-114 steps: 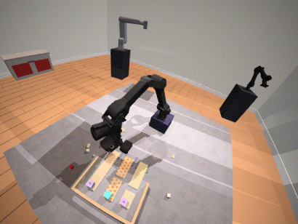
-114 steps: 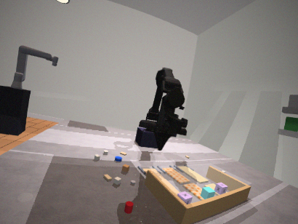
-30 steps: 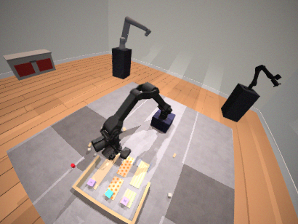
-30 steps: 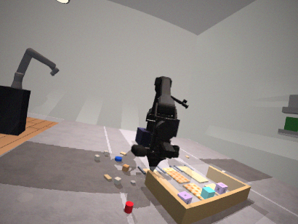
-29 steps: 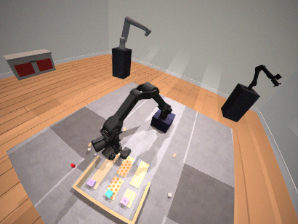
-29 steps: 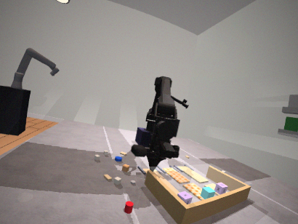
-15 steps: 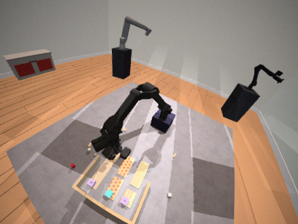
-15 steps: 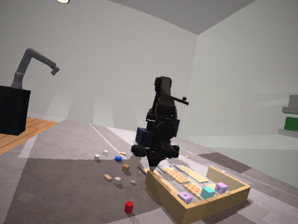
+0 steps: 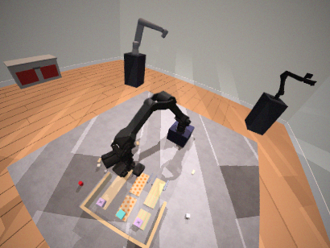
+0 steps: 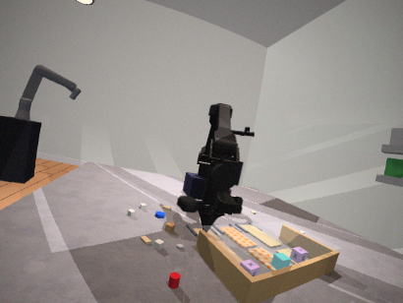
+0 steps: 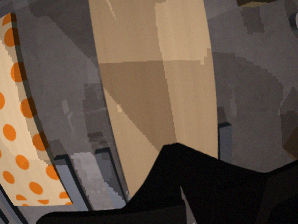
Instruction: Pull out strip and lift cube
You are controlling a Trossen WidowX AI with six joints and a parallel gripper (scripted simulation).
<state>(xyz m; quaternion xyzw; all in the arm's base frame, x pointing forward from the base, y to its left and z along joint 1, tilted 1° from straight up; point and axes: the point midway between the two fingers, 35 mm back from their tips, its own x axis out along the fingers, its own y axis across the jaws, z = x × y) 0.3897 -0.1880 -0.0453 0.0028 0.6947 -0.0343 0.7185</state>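
Inside the tray (image 9: pixel 114 226) (image 10: pixel 295 279), strips (image 9: pixel 139 184) (image 10: pixel 238 236) (image 11: pixel 10 165) lie side by side, three of them bearing a cube (image 9: pixel 120 214) (image 10: pixel 281 261) near the closed end. Outside the tray, a cylinder (image 9: pixel 80 183) (image 10: pixel 174 279) stands beside it; the pedestal (image 9: pixel 177 136) (image 10: pixel 192 184) is beyond its open end.
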